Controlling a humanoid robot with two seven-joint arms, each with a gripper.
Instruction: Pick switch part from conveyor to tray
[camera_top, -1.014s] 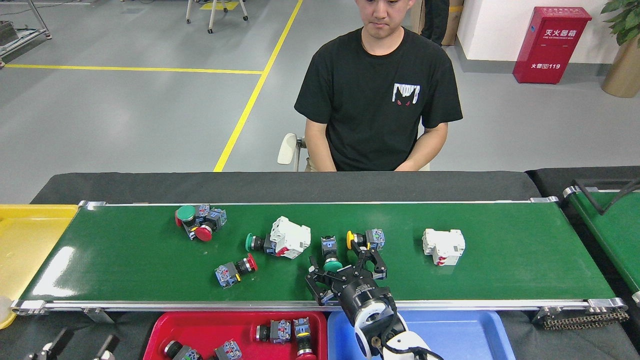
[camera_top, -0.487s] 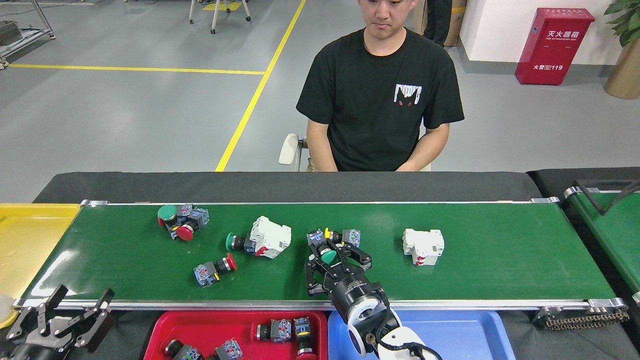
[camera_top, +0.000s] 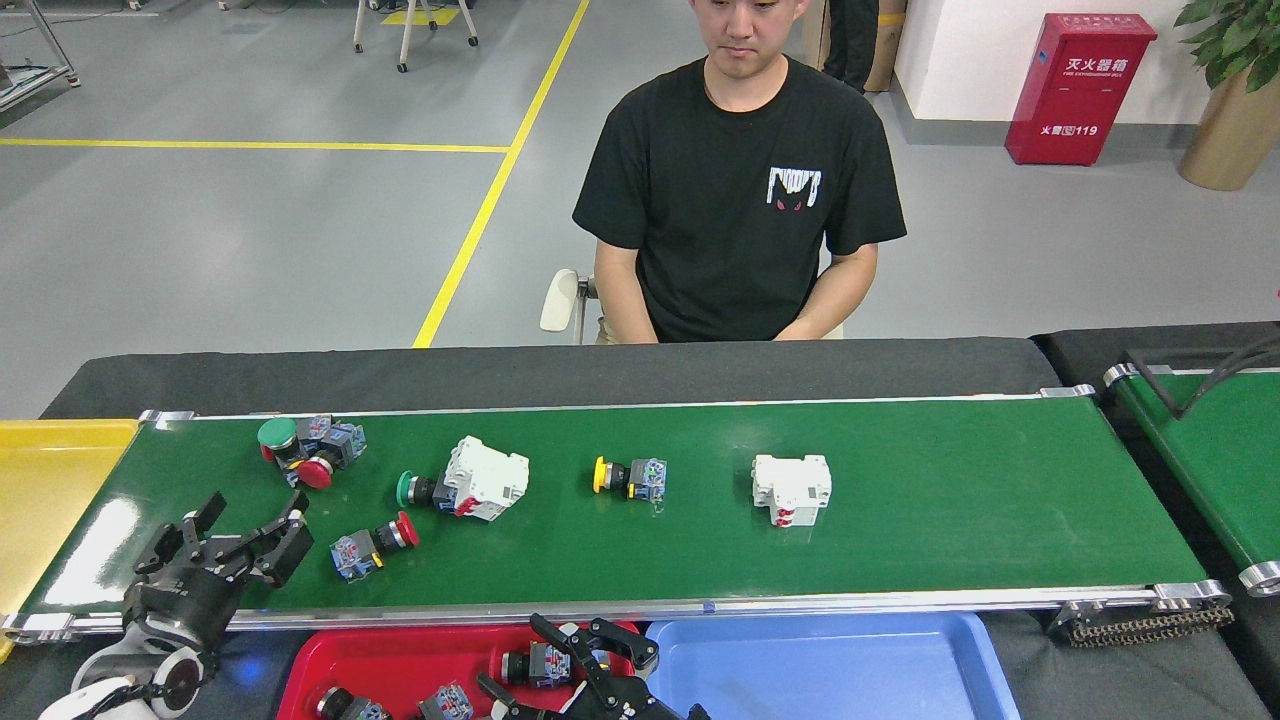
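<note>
A: Conveyor (camera_top: 900, 540), flat green belt between silver rails; open belt lies right of the white breaker (camera_top: 791, 488).

B: Switch part (camera_top: 371, 546), blocky body with round red cap, lies near the front rail, long axis slanting, cap toward upper right.

A: Left hand (camera_top: 235, 530) hovers beside it, fingers spread. Right hand (camera_top: 590, 665) hangs over the red tray (camera_top: 420, 660), fingers apart, holding nothing visible.
</note>
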